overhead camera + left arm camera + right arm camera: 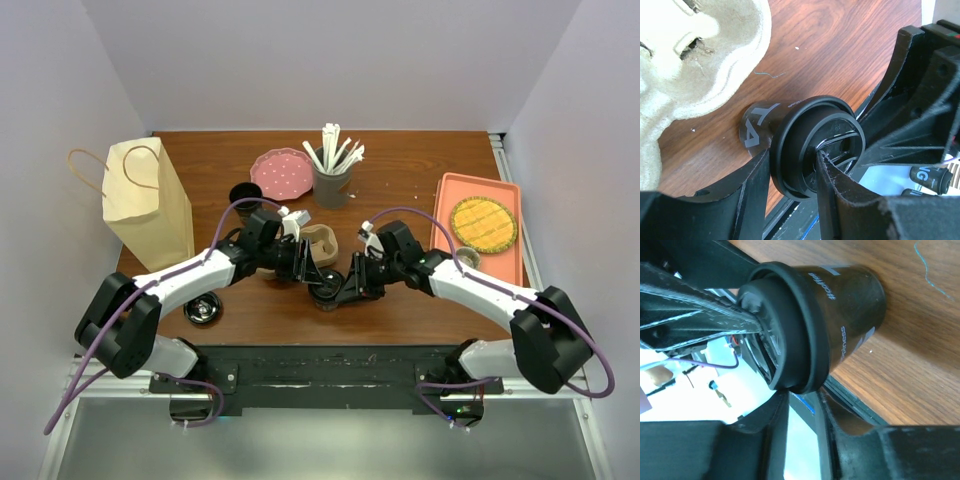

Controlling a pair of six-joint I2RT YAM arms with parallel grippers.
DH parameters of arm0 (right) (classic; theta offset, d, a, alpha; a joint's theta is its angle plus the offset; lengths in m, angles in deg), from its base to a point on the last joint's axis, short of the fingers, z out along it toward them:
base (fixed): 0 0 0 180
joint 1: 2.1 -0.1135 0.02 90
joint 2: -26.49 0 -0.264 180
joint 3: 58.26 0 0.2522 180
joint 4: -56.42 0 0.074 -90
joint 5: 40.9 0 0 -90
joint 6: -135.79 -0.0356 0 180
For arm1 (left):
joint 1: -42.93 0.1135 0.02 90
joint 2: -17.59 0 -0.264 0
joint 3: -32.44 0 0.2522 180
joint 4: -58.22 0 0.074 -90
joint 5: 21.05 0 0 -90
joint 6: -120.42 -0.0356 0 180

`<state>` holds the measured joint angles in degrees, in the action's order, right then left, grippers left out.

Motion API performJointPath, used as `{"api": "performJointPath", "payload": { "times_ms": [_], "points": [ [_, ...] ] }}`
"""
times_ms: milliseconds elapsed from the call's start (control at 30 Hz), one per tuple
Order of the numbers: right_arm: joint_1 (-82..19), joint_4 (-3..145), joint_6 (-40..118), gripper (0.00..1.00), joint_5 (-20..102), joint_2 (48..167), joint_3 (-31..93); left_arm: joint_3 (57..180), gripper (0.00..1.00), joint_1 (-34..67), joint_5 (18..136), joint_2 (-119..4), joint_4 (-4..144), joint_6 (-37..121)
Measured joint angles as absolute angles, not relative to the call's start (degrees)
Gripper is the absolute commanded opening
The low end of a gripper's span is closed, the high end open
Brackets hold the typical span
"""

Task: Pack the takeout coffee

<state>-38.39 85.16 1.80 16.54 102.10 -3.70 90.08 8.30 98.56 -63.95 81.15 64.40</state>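
The takeout coffee (325,293), a black cup with white lettering and a black lid, stands at the near middle of the table between both grippers. In the left wrist view my left gripper (792,161) is shut on the lid's rim (790,150), with one finger outside it and one in the lid's recess. The cup's lettered side (756,131) shows behind. In the right wrist view the cup (852,305) fills the top. My right gripper (804,393) only touches the lid's lower rim with its fingertips, jaws narrowly apart. My grippers also show from above, the left gripper (312,277) and the right gripper (346,287).
A pulp cup carrier (318,243) lies just behind the cup. A paper bag (147,205) stands at the left. A plain black cup (245,194), a loose black lid (203,309), a pink plate (282,172), a grey cup of sticks (332,178) and an orange tray (445,225) are around.
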Motion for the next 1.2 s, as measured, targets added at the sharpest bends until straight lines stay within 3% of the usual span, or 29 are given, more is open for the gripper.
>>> {"api": "performJointPath", "payload": {
  "times_ms": [133,300,533,767,1200],
  "points": [
    [-38.4,81.4,0.0,0.13,16.5,100.8,-6.9,89.8,0.33,8.3,98.9,-64.0,80.8,64.5],
    [-38.4,75.2,-3.1,0.13,16.8,98.3,-11.4,89.4,0.33,8.3,99.1,-64.1,80.2,65.1],
    [-38.4,75.4,-3.9,0.34,17.8,97.7,-10.9,89.4,0.32,8.3,99.0,-64.2,80.0,65.4],
    [-37.1,87.6,-0.2,0.33,24.6,95.5,-3.3,89.6,0.32,8.3,98.8,-64.8,79.7,65.8],
    [-33.1,89.5,4.3,0.32,24.6,100.6,-1.4,90.3,0.31,8.3,98.9,-65.2,79.9,65.8]
  ]
}}
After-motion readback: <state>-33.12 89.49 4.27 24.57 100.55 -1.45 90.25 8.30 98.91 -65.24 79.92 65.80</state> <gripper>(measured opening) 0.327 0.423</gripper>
